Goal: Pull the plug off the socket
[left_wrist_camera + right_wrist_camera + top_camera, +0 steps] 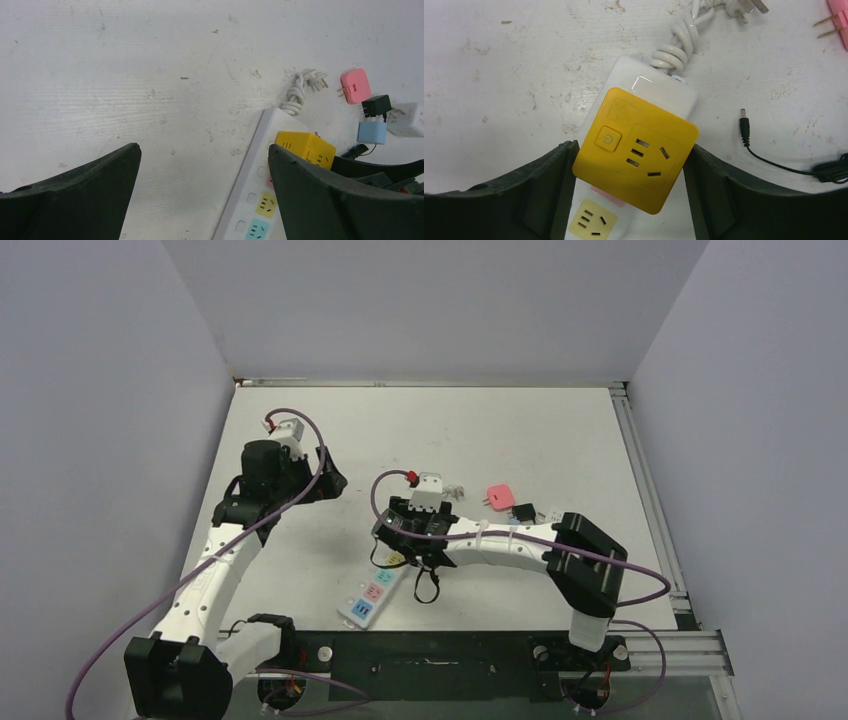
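Note:
The socket, a long white power strip [372, 592], lies at the near middle of the table. A yellow cube plug [636, 147] with a power button sits on its far end, over the strip's white body [674, 90]. My right gripper [631, 147] has a finger on either side of the yellow plug. In the top view the right gripper [405, 540] hides most of the plug. My left gripper [325, 478] is open and empty, held above the table to the strip's far left. In the left wrist view the left gripper [205, 150] is beside the strip [250, 200] and plug [305, 146].
The strip's coiled white cord [676, 45] lies past its far end. A pink plug [355, 85], a black adapter [376, 105], a blue plug [371, 132] and a white adapter [407, 119] lie to the right. A black barrel cable [746, 131] lies right of the plug.

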You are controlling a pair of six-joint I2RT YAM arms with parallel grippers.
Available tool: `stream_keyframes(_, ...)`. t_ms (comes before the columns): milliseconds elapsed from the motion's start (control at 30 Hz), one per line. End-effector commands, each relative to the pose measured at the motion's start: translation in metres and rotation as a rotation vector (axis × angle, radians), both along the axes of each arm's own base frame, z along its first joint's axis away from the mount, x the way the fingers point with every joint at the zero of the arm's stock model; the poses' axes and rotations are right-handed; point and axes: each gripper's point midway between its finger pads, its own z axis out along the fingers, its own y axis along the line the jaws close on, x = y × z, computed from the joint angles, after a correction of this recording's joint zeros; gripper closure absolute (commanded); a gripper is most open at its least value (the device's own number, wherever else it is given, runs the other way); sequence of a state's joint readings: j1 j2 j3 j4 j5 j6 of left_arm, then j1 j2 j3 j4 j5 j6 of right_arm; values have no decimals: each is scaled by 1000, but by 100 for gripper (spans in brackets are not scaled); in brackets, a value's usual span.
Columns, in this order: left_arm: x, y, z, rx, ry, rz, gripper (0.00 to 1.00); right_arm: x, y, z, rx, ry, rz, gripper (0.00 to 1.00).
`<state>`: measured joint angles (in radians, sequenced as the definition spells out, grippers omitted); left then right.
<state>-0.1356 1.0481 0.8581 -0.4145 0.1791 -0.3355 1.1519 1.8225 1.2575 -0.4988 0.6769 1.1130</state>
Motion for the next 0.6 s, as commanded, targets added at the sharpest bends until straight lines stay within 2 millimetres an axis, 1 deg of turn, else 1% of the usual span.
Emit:
stream_keyframes(0,3,-16,2,-66,-9,-54,4,10,-4,35,77,-90,95,39)
stream_keyframes(100,0,-32,-8,-95,31,-108,4,18,-18,35,92,-95,169,52)
stream_keyframes(200,-6,-53,-18,-102,70,-177,4,24,-27,37,148,-93,258,65)
stream_keyframes(300,-17,-80,-29,-125,116,-273,4,28,-38,50,193,-140,298,77)
stream_keyframes(333,-21,-89,-33,-133,134,-307,4,29,-41,56,201,-159,302,82)
stream_keyframes(367,-25,-98,-36,-144,151,-337,4,30,-44,61,207,-174,301,90)
stream_keyframes(400,-28,-105,-42,-155,175,-365,4,30,-47,65,219,-190,298,94)
stream_keyframes(567,-49,-140,-55,-237,264,-503,2,28,-55,80,341,-268,274,95)
